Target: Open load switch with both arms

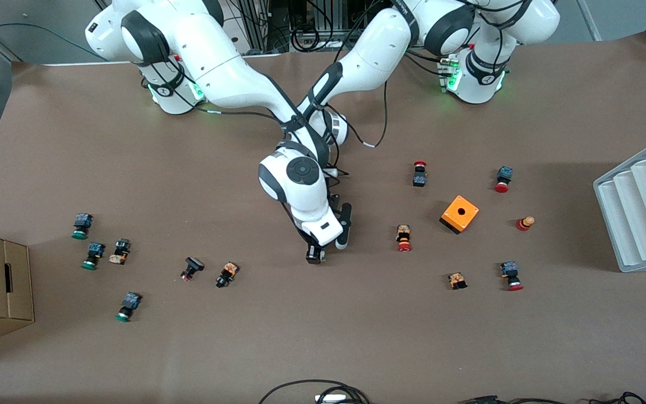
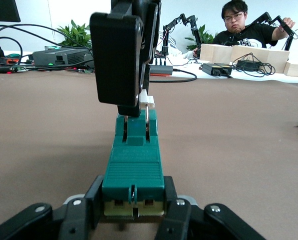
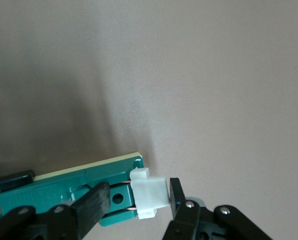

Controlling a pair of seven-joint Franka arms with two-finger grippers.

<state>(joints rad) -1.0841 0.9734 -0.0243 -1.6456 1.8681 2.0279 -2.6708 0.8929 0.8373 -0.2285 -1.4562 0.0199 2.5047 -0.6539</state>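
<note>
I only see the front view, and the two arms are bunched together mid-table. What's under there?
Observer: A green load switch, lying flat and hidden from you.
Operator: Is anything holding it?
Observer: Yes. The left gripper is shut on one end, with a finger against each side.
Operator: And the other one?
Observer: The right gripper straddles the white piece at the switch's other end. It is open, with a gap showing at one finger.
</note>
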